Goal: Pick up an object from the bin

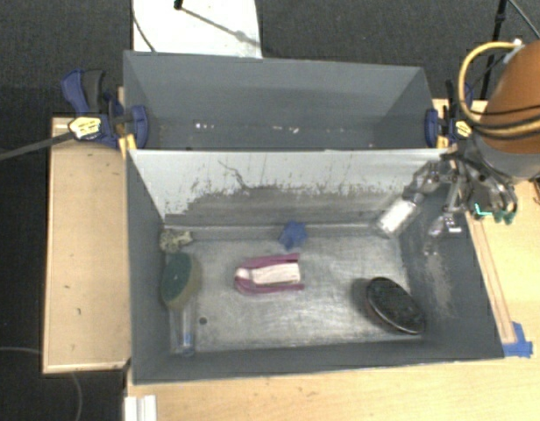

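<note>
Black oval puck [394,305] lies flat in the near-right corner of the bin [331,318], the closest thing to the end effector [438,202], which hangs higher up by the right wall. The best approach looks to be straight down, clear of that wall, straddling the puck's narrow width. Spread or pressed together? Cannot tell. The pale stub [394,218] beside it could be robot or object.

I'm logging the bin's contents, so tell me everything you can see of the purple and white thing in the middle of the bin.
The purple and white thing is a small, flattish oblong with a white upper face and a purple band round its edges, widest at its left end. Its material cannot be told; it may be plastic or packaging. It lies flat on the floor of the bin near the middle, long side running left to right. Nothing touches it.
</note>
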Controlling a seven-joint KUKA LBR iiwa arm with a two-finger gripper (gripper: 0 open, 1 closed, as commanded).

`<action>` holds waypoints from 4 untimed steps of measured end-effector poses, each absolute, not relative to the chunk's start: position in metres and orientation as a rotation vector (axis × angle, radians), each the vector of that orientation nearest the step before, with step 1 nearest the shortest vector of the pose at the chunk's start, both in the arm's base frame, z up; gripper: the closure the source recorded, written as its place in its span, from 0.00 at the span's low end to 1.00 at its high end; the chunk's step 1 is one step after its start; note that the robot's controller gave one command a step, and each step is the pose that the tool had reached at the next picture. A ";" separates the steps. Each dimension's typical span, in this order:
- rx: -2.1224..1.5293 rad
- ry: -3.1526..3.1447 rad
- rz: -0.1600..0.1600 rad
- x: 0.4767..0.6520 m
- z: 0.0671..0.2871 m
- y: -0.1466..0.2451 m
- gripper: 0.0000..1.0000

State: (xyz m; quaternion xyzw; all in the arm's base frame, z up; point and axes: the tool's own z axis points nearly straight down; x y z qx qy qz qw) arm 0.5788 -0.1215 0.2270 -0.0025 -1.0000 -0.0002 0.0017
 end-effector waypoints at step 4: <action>1.005 -2.987 0.006 0.519 0.211 -0.082 1.00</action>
